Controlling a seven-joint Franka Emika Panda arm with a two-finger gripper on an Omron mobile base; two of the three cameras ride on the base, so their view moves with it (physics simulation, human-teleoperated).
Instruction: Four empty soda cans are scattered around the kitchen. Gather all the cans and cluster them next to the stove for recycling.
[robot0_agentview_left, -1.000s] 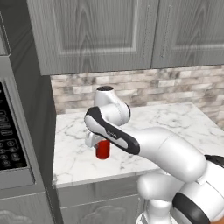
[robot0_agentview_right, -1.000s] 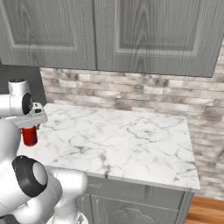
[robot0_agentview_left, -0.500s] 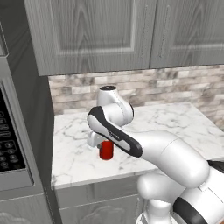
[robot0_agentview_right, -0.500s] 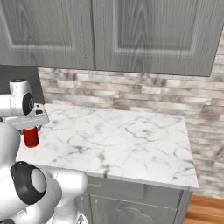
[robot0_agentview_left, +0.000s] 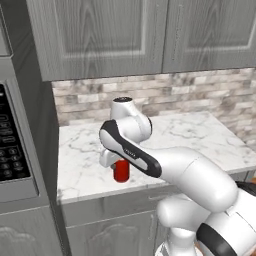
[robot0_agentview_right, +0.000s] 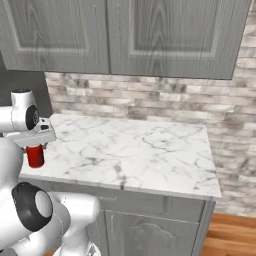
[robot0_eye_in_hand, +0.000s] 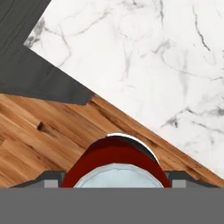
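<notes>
A red soda can (robot0_agentview_left: 120, 171) with a silvery top hangs at the front left edge of the marble counter (robot0_agentview_left: 175, 135), and my gripper (robot0_agentview_left: 118, 163) is shut on it from above. From the right base camera the same can (robot0_agentview_right: 35, 155) sits under the gripper (robot0_agentview_right: 35, 146) at the counter's (robot0_agentview_right: 135, 150) left end. Looking down the hand, the can (robot0_eye_in_hand: 114, 162) lies between the fingertips, over the line where the marble (robot0_eye_in_hand: 144, 61) meets the wood floor (robot0_eye_in_hand: 39, 148). The stove and the other cans are out of view.
A black microwave with a keypad (robot0_agentview_left: 12, 145) stands to the left of the counter. Grey upper cabinets (robot0_agentview_left: 140, 35) hang over a brick backsplash (robot0_agentview_right: 150, 102). Lower cabinet fronts (robot0_agentview_right: 150, 225) run under the counter, with wood floor (robot0_agentview_right: 235, 235) at the right.
The whole picture has shifted a little, so the base has moved. The red can stays in the shut gripper at the counter's front left edge.
</notes>
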